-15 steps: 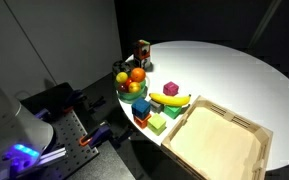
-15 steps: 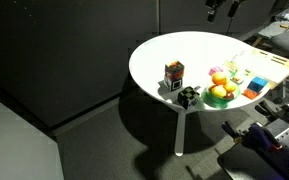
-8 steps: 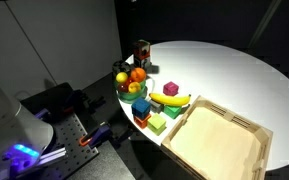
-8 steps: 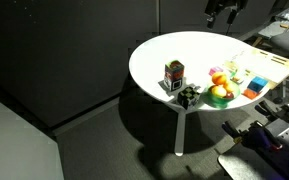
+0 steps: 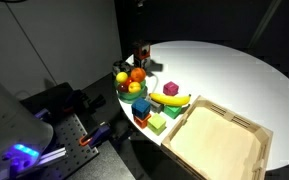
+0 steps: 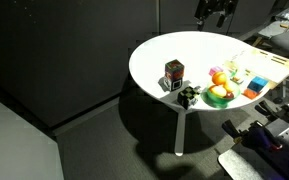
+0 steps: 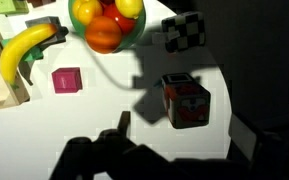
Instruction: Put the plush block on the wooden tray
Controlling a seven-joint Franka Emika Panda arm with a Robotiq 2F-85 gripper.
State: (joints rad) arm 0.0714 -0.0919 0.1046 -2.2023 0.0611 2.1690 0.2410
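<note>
Near table (image 6: 196,50) edge, plush block (image 7: 186,100) upright; end effector (image 6: 212,14) high above, open.

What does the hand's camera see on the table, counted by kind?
Cubes: 3 (plush block, checkered cube, pink block)
Other blocks: 4 (grey, green, lime, orange)
Banana: 1
Fruit bowl: 1
Total: 9, not counting what the left edge crops.
</note>
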